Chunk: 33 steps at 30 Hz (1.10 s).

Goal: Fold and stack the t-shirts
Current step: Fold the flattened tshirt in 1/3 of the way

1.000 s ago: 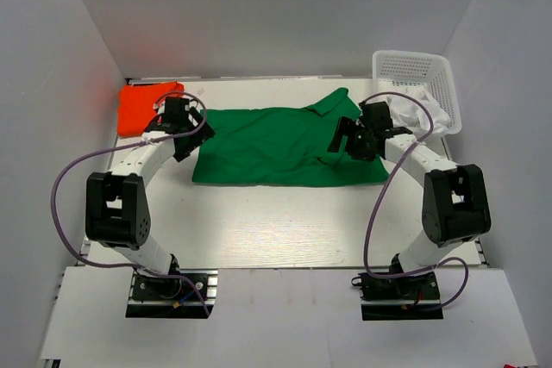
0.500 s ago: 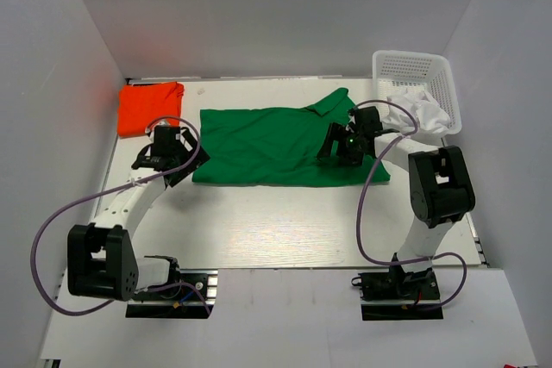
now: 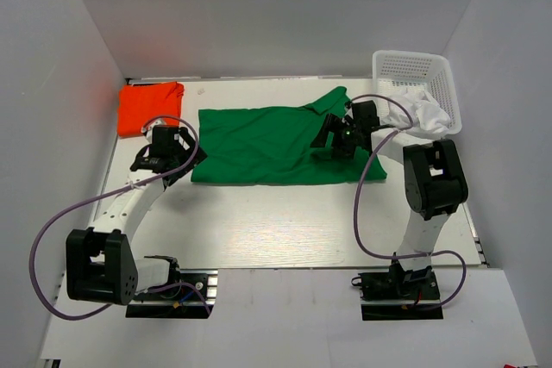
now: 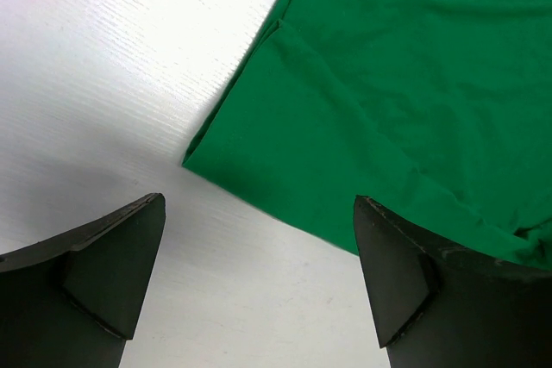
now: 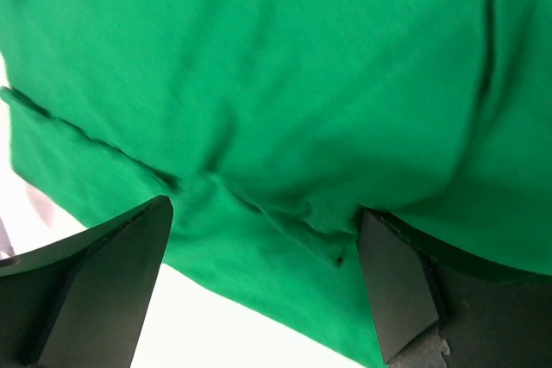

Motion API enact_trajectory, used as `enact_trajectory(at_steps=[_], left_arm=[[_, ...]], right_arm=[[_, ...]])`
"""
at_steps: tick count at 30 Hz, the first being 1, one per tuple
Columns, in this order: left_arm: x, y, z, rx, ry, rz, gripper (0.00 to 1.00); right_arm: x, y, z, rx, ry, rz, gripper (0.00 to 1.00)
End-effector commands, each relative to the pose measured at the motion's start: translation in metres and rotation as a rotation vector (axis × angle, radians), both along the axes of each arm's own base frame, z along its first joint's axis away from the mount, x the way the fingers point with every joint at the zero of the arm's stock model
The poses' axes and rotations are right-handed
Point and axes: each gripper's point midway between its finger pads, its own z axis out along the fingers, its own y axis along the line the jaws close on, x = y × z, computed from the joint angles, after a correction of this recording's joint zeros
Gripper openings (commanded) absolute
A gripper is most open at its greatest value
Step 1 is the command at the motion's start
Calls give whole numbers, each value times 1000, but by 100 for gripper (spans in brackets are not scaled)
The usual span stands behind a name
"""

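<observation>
Right claw [image 5: 263,211] slid left over the creased green t-shirt [image 3: 259,140]; left claw [image 4: 259,202] and it gape wide.

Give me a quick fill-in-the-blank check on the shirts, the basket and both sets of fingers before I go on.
1. The left fingers stand ___, with a corner of the green t-shirt ahead of them.
2. The right fingers are poised over the ___ t-shirt.
3. The orange-red t-shirt lies at the far ___ corner of the table.
4. The white mesh basket holds crumpled ___ cloth.
Missing words: open; green; left; white.
</observation>
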Motion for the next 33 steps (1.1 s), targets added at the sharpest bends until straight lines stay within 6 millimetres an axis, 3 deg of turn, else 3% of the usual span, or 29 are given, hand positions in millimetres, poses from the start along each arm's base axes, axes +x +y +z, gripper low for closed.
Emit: enact_trajectory(at_steps=[1,3,4,10,11,14,15,16,17,18,19,21,22,23,25,29,33], left_arm=[[0,1,14,-4,-42,3,100],[-1,2,13,-3,-33,3,100],[-2,0,13,-10,-32,-4,100],[-6,0,20,-11,-37,-4,100],[-3,-2,22,-20,-51,-11,100],[5,-14,31,-67,-116,-66,100],[12,-28,41,-108,-163,-118,100],[15,-35,41,-124,-172,-158,100],[17,-44,35,-153,-168,-204,100],[22,-61,41,-215,-207,-278,100],[26,-69,43,-242,-222,-313,100],[28,-86,29,-299,-198,-383,100],[35,-90,30,-310,-224,-402,100],[36,-94,23,-328,-208,-421,100],[42,-96,-2,-340,-139,-417,100],[41,-100,-35,-360,-50,-428,100],[24,-92,-61,-337,38,-383,100]], right_arm=[[53,24,62,113,-203,1,90],[64,29,71,123,-236,-13,90],[77,32,89,138,-267,-29,90],[95,23,85,79,-214,-113,90],[87,19,74,44,-162,-116,90],[76,-2,68,-57,-178,-143,90],[76,-15,79,-86,-213,-192,90],[55,-24,65,-115,-182,-199,90],[50,-30,64,-128,-185,-208,90],[46,-40,75,-151,-221,-240,90],[24,-47,58,-177,-191,-235,90],[14,-56,60,-188,-208,-264,90],[-1,-63,47,-199,-174,-269,90],[-1,-73,41,-233,-170,-304,90],[-12,-81,27,-252,-108,-317,90],[-24,-80,-3,-224,-33,-297,90],[-39,-82,-23,-210,38,-281,90]])
